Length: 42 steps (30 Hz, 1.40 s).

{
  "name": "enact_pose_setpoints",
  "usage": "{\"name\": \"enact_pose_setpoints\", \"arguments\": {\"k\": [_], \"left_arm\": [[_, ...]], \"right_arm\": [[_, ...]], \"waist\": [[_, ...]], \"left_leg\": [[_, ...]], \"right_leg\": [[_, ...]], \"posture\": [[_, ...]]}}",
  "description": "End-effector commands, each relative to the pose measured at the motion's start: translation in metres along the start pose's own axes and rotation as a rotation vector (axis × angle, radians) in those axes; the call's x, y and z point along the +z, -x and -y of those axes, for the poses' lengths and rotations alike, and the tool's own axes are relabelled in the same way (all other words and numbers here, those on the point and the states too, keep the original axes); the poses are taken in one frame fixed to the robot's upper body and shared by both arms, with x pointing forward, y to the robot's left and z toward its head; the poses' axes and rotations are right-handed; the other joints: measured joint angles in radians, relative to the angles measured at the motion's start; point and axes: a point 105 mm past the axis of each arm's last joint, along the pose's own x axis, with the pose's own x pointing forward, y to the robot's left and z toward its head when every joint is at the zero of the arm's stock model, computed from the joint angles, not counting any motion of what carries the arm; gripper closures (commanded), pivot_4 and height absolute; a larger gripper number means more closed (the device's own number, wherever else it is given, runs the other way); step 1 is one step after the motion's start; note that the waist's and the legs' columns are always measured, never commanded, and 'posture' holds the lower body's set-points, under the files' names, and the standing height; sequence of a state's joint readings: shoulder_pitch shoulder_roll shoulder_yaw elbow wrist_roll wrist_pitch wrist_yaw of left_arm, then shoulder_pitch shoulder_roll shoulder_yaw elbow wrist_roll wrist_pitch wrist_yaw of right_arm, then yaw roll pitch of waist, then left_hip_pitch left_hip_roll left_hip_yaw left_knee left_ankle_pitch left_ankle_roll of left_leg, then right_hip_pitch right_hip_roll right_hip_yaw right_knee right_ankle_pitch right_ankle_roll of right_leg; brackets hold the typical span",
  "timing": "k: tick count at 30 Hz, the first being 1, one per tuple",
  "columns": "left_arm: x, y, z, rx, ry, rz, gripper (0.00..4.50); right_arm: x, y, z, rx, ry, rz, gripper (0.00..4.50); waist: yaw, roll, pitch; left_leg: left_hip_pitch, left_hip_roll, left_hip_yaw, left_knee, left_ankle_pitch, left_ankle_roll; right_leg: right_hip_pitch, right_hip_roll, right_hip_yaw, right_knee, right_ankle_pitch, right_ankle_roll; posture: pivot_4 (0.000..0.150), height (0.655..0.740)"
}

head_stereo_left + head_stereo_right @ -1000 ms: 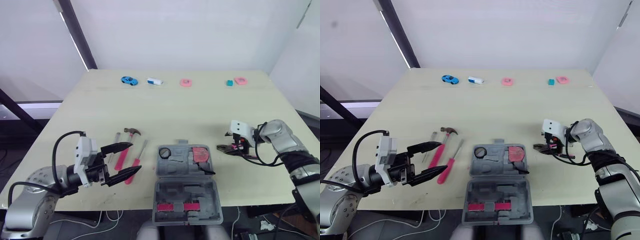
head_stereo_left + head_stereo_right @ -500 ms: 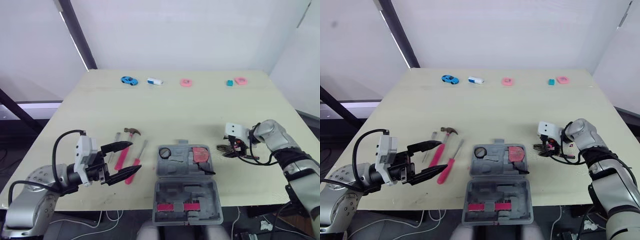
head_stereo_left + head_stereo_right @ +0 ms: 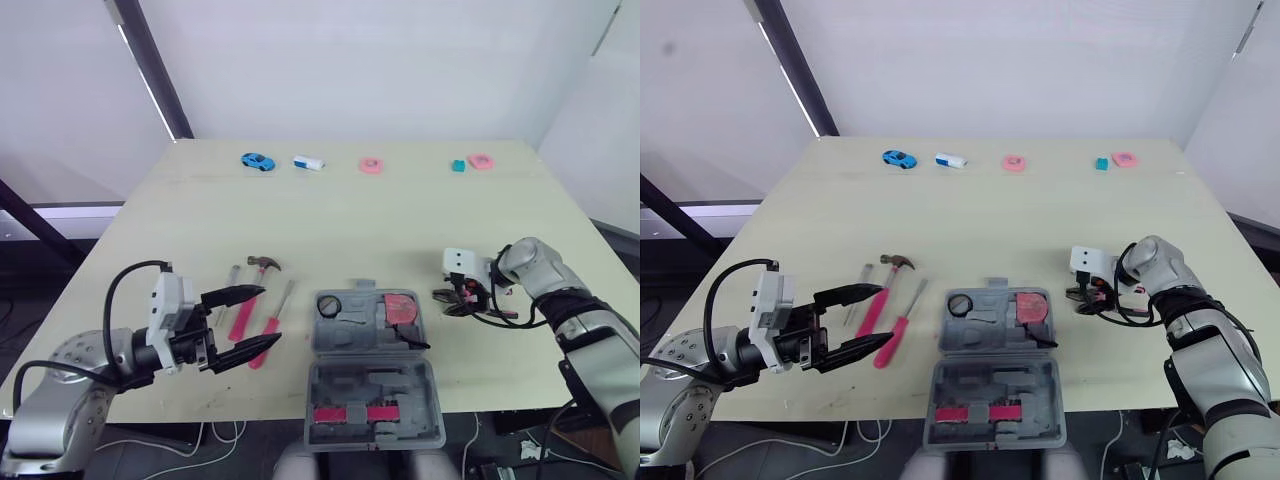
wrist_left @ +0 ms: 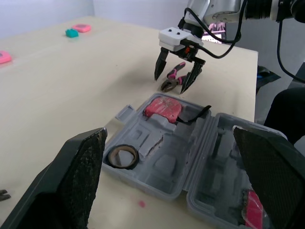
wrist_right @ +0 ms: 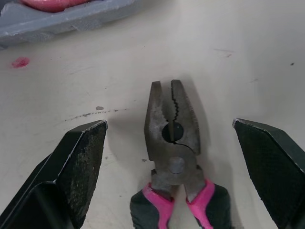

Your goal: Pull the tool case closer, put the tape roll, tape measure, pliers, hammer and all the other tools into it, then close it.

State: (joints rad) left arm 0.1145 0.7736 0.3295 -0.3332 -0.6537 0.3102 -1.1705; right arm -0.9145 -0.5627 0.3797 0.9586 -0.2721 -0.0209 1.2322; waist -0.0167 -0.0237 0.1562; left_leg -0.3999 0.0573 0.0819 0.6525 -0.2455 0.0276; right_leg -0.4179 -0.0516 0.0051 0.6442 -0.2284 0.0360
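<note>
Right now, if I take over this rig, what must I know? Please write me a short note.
Left gripper: open, empty, near the hammer and screwdriver.
Right gripper: open, one finger on either side of the pliers, not gripping.
Case: open at the table's near edge.
Done: tape roll and tape measure are in the case.
Left: pliers, hammer, screwdriver and a small grey tool beside the hammer go in; then close the case.
</note>
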Motion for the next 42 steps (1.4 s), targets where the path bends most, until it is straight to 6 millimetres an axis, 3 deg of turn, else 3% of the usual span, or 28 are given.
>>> {"name": "enact_pose_setpoints", "arguments": {"k": [1,18,35,42], "left_arm": [[0.007,0.001,0.0,-0.002,-0.04,0.007,0.0],[0.005,0.001,0.0,0.0,-0.037,0.006,0.0],[0.005,0.001,0.001,-0.005,-0.034,0.007,0.0],[0.005,0.0,0.001,-0.006,-0.033,0.005,0.0]], "right_arm": [[0.012,0.009,0.01,-0.031,0.045,0.01,0.06],[0.012,0.01,0.014,-0.046,0.05,-0.004,0.06],[-0.031,0.029,0.018,-0.09,-0.051,-0.103,0.06],[-0.039,0.029,0.015,-0.082,-0.072,-0.113,0.06]], "waist": [[0.0,0.0,0.0],[-0.001,0.0,0.0],[-0.001,0.0,0.0],[0.0,0.0,0.0]], "left_leg": [[0.0,0.0,0.0,0.0,0.0,0.0],[0.0,0.0,0.0,0.0,0.0,0.0],[0.0,0.0,0.0,0.0,0.0,0.0],[0.0,0.0,0.0,0.0,0.0,0.0]], "right_leg": [[0.0,0.0,0.0,0.0,0.0,0.0],[0.0,0.0,0.0,0.0,0.0,0.0],[0.0,0.0,0.0,0.0,0.0,0.0],[0.0,0.0,0.0,0.0,0.0,0.0]], "posture": [[0.15,0.7395],[0.15,0.7395],[0.15,0.7395],[0.15,0.7395]]}}
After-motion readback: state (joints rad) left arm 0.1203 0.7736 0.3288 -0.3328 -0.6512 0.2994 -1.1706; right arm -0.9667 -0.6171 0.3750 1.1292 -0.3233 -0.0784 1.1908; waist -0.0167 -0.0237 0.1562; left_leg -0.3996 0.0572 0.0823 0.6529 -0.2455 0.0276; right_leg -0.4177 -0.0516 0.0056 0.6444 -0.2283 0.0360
